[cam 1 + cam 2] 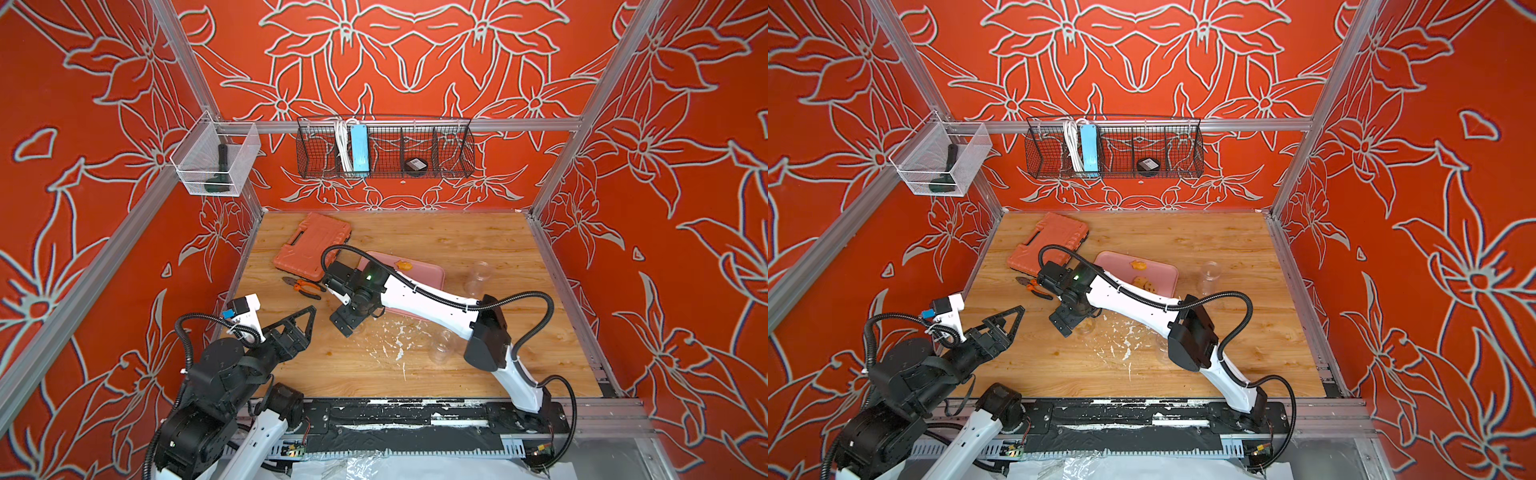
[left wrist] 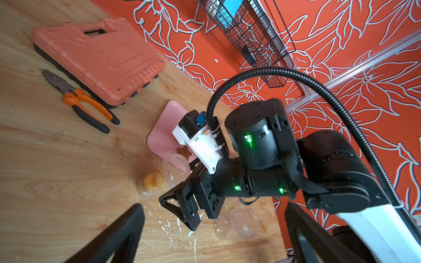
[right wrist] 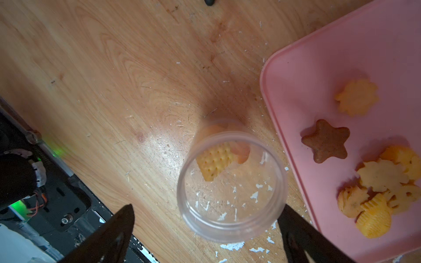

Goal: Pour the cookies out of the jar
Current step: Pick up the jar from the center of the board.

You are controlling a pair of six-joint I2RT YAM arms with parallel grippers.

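Overhead, in both top views, the right gripper [image 1: 345, 326] points down at mid-table, just beside the near-left corner of the pink tray [image 1: 432, 272]. The left gripper [image 1: 305, 320] hangs near the table's left edge, well apart from it. A few cookies [image 1: 1138, 264] lie on the tray. A second jar [image 1: 478, 277] stands to the right of the tray and a third jar [image 1: 442, 347] sits by the right arm's elbow. On the back wall a wire basket [image 1: 386, 145] holds a blue power strip [image 1: 359, 147]. A mesh bin [image 1: 239, 158] holds a dark tool [image 1: 220, 170]. A closed orange case [image 1: 311, 245] lies at the back left.

In the left wrist view, the jar [image 2: 164, 175] sits at the tray's corner with an orange cookie in its base. The left gripper's own fingers [image 2: 127, 227] are spread wide and hold nothing.

The right wrist view looks down the jar's mouth. A yellow gridded cookie and an orange one lie at the bottom, among white flecks. The right gripper's jaws are spread to either side – one well clear of the wall, the other right at the rim, and I cannot tell whether it touches. It has no grip on the jar. The tray carries a yellow flower, a brown star and a heap of yellow pieces.
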